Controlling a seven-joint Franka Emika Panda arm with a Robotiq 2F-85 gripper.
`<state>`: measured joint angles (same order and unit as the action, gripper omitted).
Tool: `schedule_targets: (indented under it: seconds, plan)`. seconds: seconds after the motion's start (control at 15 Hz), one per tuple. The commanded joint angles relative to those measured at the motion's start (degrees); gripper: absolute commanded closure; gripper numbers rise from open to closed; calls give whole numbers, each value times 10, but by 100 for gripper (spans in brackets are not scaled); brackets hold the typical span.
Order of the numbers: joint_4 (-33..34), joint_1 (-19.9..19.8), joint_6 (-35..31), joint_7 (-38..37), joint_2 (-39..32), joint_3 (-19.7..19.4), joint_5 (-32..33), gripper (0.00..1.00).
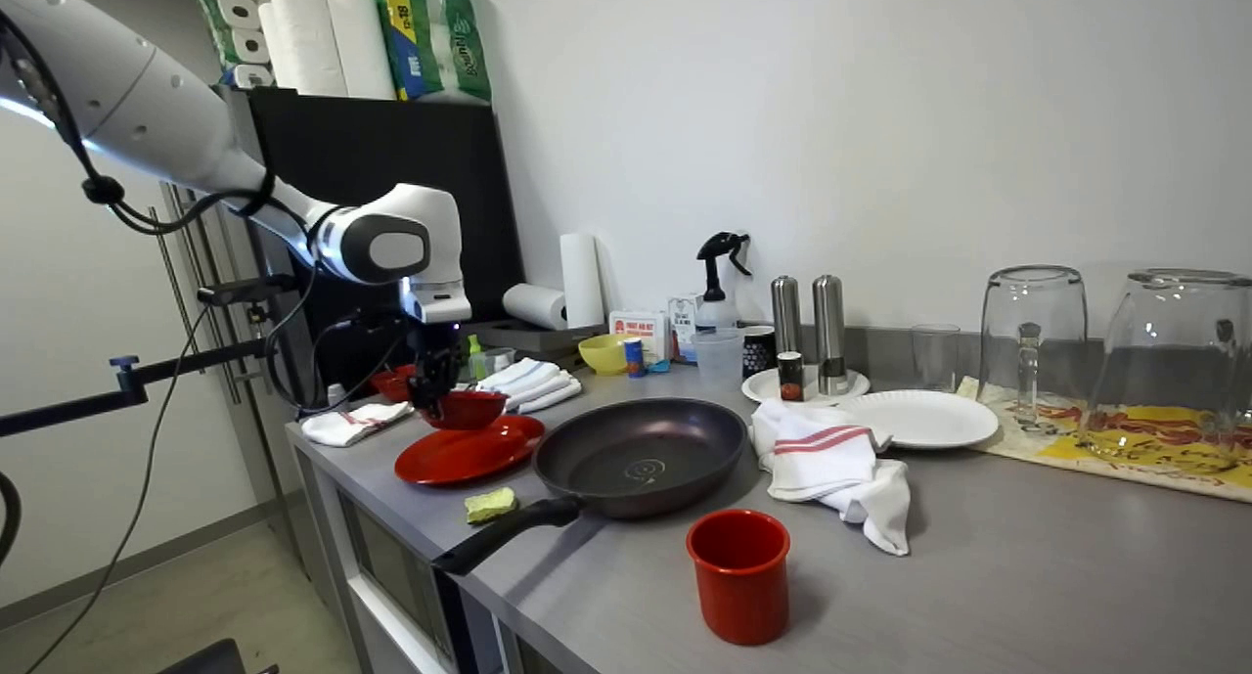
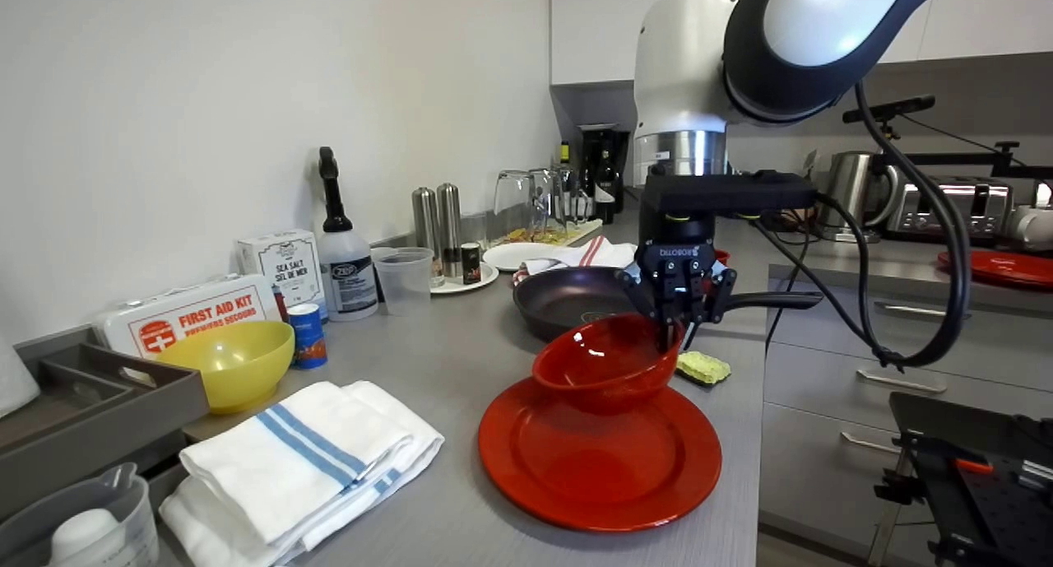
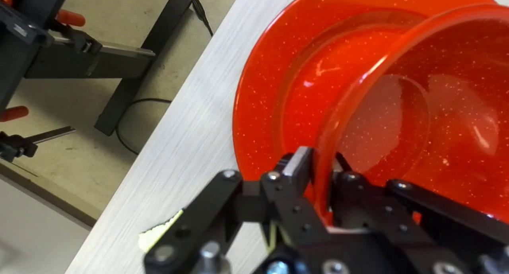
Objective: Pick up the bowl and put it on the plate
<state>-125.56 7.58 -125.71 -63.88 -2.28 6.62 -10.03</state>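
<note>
A glossy red bowl [image 1: 471, 411] hangs tilted over the flat red plate [image 1: 445, 462] in an exterior view. The bowl [image 2: 605, 369] and the plate [image 2: 600, 481] also show in an exterior view, with the bowl over the plate's far part. I cannot tell if the bowl's base touches the plate. My gripper [image 2: 670, 336] points down and is shut on the bowl's rim. In the wrist view the rim of the bowl [image 3: 449, 107] runs between the two fingers of the gripper [image 3: 324, 166], with the plate [image 3: 258, 119] below.
A black frying pan [image 1: 641, 459] stands beside the plate, its handle toward the counter edge. A yellow-green sponge [image 2: 703, 367] lies near the plate. Folded white towels [image 2: 304, 460], a yellow bowl [image 2: 234, 361] and a red cup [image 1: 740, 581] stand on the counter.
</note>
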Motion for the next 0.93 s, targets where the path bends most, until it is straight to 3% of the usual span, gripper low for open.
schedule_targets:
  seconds: [0.0, 0.87]
  plan:
    - [-37, 2, -39, 30, 32, 6, -38, 96]
    - [-125, 9, -112, 137, 57, 20, -107, 96]
